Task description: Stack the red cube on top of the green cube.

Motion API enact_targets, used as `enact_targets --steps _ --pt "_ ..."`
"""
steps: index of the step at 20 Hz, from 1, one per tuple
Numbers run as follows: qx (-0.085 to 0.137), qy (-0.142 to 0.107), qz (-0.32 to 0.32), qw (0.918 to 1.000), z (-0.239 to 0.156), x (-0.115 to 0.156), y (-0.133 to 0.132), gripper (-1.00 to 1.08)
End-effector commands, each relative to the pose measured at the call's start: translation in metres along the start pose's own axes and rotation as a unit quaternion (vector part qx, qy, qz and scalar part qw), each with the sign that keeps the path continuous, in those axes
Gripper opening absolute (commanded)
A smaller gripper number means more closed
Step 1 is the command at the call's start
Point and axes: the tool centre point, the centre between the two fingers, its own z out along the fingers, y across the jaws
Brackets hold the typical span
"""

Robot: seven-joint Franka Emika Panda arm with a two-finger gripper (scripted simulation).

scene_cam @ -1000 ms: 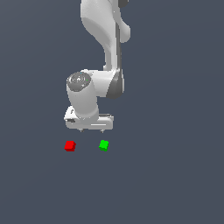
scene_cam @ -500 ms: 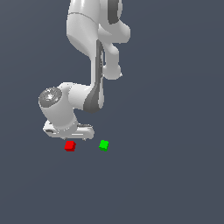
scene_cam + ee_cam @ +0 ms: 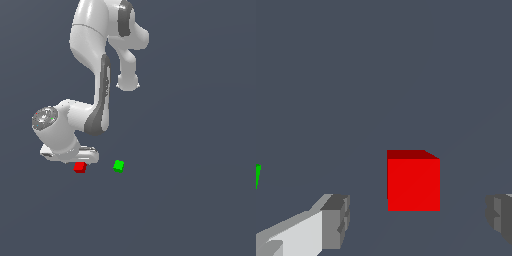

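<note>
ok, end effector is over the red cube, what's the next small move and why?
Probably ease the end effector straight down, then close. In the wrist view the red cube sits between the two open fingers, untouched and roughly centred. The green cube stands apart, to the exterior view's right.

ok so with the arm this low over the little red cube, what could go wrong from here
1. In the wrist view the small bright red cube lies between the open gripper fingers, roughly centred, but closing off-centre might nudge or twist it.
2. The small bright green cube sits close by toward the exterior view's right, so a low carry could knock it away.
3. Both cubes are tiny, so a slightly misaligned release may let the red one slide off.
</note>
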Motion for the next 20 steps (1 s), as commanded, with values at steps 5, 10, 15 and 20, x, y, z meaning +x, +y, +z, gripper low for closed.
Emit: enact_targets --steps 5,10,15,20 --pt "0.000 0.000 0.000 1.0000 0.002 0.001 0.003 1.00" --pt "0.000 0.000 0.000 1.0000 0.016 0.001 0.003 1.00" --pt "0.000 0.000 0.000 1.0000 0.043 0.001 0.003 1.00" --pt "0.000 0.000 0.000 1.0000 0.052 0.002 0.003 1.00"
